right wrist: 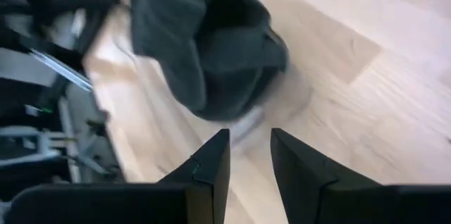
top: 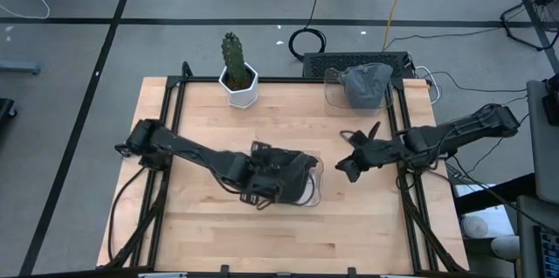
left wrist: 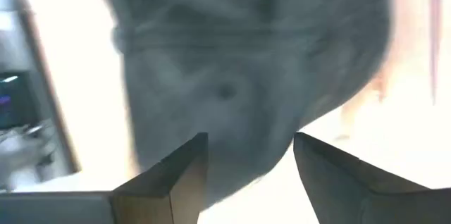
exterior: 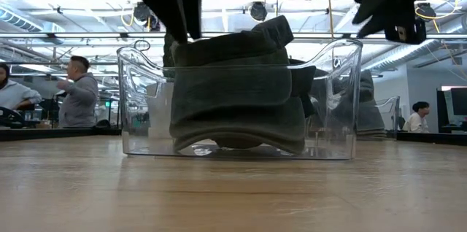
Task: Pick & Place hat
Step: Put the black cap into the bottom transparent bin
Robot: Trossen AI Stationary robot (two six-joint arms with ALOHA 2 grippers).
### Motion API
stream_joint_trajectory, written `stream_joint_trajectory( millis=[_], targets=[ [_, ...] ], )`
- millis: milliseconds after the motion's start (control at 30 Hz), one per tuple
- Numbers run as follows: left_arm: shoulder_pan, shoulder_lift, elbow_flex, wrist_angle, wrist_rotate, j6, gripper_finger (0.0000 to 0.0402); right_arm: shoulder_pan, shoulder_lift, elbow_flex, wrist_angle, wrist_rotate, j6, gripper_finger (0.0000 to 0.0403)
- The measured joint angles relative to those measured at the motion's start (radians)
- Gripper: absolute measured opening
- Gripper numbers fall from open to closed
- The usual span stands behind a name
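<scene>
A dark grey hat (exterior: 241, 93) lies bunched up inside a clear plastic bin (exterior: 139, 108) at the middle of the table, its underside resting on the bin's floor. My left gripper (left wrist: 250, 153) hovers open right over the hat (top: 297, 169), its fingers pointing steeply down above the hat's top edge (exterior: 191, 41); whether they touch the cloth cannot be told. My right gripper (top: 348, 169) hangs in the air to the right of the bin, its fingers (right wrist: 211, 160) a little apart with nothing between them.
A second clear bin (top: 332, 90) holding a lighter grey hat (top: 367, 84) stands at the table's far right. A cactus in a white pot (top: 238, 81) stands at the far edge. Bare wood lies along the near edge. People show in the room behind.
</scene>
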Motion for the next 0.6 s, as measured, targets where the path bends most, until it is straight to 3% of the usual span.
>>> stream_joint_trajectory(
  millis=[233, 600],
  targets=[
    [0.063, -0.076, 0.009, -0.009, -0.037, -0.083, 0.0188, 0.036, 0.154, 0.0, 0.006, -0.008, -0.003, 0.0093],
    [0.169, -0.05, 0.008, 0.294, 0.076, -0.135, 0.0097, 0.046, 0.355, 0.0, 0.074, -0.031, 0.087, 0.0093]
  ],
)
